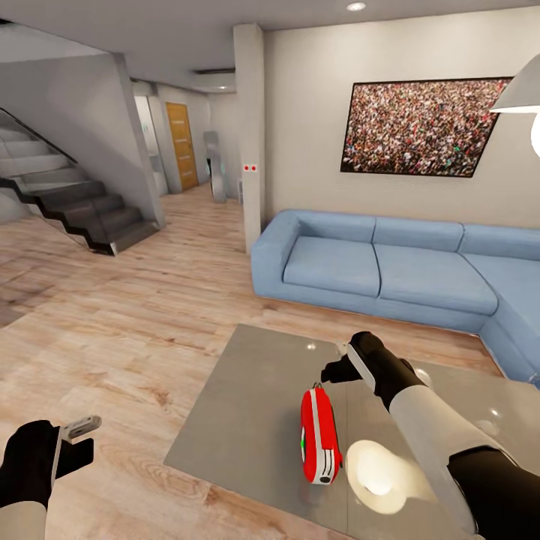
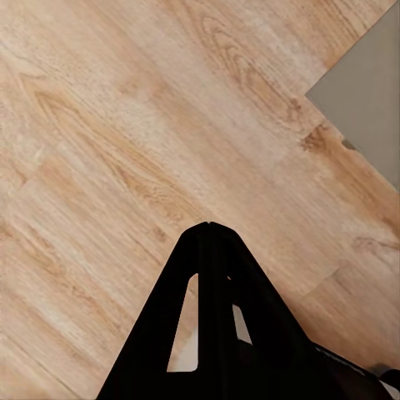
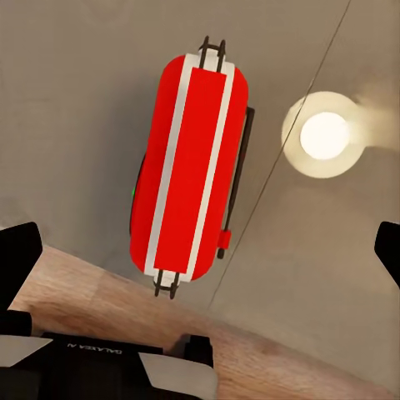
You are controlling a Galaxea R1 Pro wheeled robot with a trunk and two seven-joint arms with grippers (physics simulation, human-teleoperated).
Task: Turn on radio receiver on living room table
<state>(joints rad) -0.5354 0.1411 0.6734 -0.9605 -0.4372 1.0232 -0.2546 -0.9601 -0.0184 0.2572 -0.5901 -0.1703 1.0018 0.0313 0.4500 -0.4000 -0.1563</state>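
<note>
Red radio receiver (image 1: 319, 436) beneath outstretched right end effector (image 1: 335, 369).

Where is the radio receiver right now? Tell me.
In the head view, the radio receiver stands on the grey table near its front edge, just below the right gripper, with the blue sofa beyond.

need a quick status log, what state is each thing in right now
radio receiver: standing on its narrow edge on the table, untouched
table: grey top, carries the radio receiver near its front edge
right gripper: open, above the table just beyond the radio receiver, holding nothing
left gripper: shut, empty, over the wood floor beside the table
</note>
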